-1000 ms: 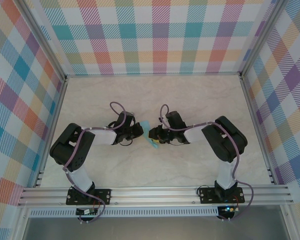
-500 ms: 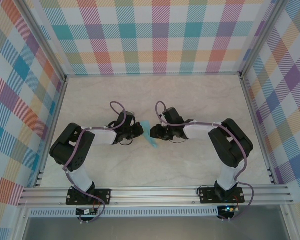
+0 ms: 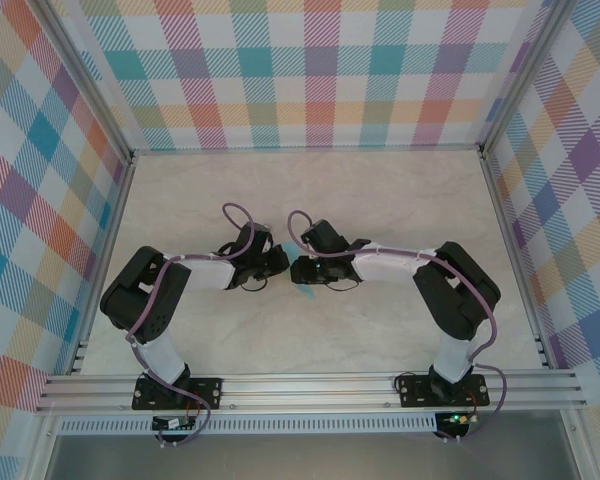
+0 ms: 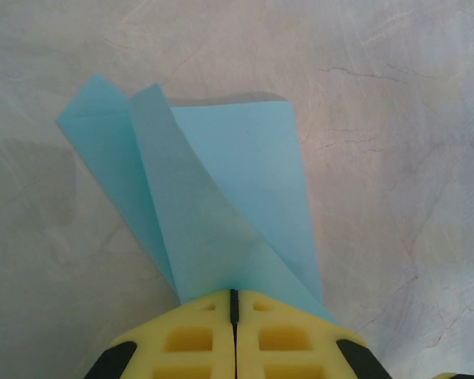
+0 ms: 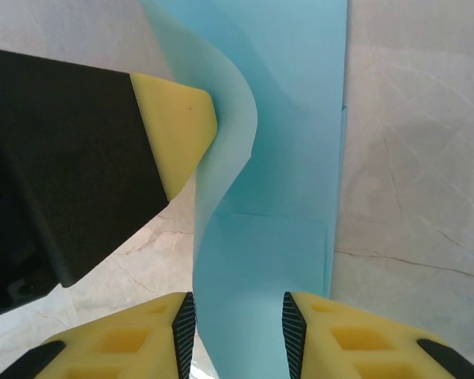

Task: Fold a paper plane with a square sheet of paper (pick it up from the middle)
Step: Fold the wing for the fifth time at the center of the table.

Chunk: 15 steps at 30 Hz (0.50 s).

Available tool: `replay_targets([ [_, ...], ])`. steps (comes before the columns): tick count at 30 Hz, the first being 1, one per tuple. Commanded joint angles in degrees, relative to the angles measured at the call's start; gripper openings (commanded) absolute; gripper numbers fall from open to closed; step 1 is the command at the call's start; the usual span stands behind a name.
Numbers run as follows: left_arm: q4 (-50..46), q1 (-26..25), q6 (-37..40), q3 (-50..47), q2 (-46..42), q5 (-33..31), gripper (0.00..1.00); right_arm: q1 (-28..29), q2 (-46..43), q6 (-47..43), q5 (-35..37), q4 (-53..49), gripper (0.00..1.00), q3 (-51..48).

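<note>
L jaws were clenched on the part-folded blue paper (image 4: 237,205) lying mid desk (image 4: 411,118) btwn the arms, R jaws parted astride its curling strip, so R re-closing off-crease & tugging vs L's pinch risked tearing/skewing the fold.

The left fingers (image 4: 205,355) are pressed together while the right fingers (image 5: 379,328) stand apart.

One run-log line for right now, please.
left gripper: shut on paper | right gripper: open, jaws astride paper | paper: folded, one layer bowed
</note>
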Motion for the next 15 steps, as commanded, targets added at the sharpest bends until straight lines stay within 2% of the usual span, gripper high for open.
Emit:
replay_targets([
  [1,-1.7,-0.5,0.2,1.7,0.0,0.3,0.06,1.0,0.7,-1.8,2.9,-2.2,0.38,1.5],
  [9,-2.8,-0.6,-0.1,2.4,0.4,-0.4,0.06,1.8,-5.0,-1.5,6.1,2.3,0.39,-2.4],
  [15,-3.1,-0.6,-0.7,2.9,0.9,-0.5,0.06,2.6,-4.2,-3.6,4.6,3.5,0.40,-2.6],
])
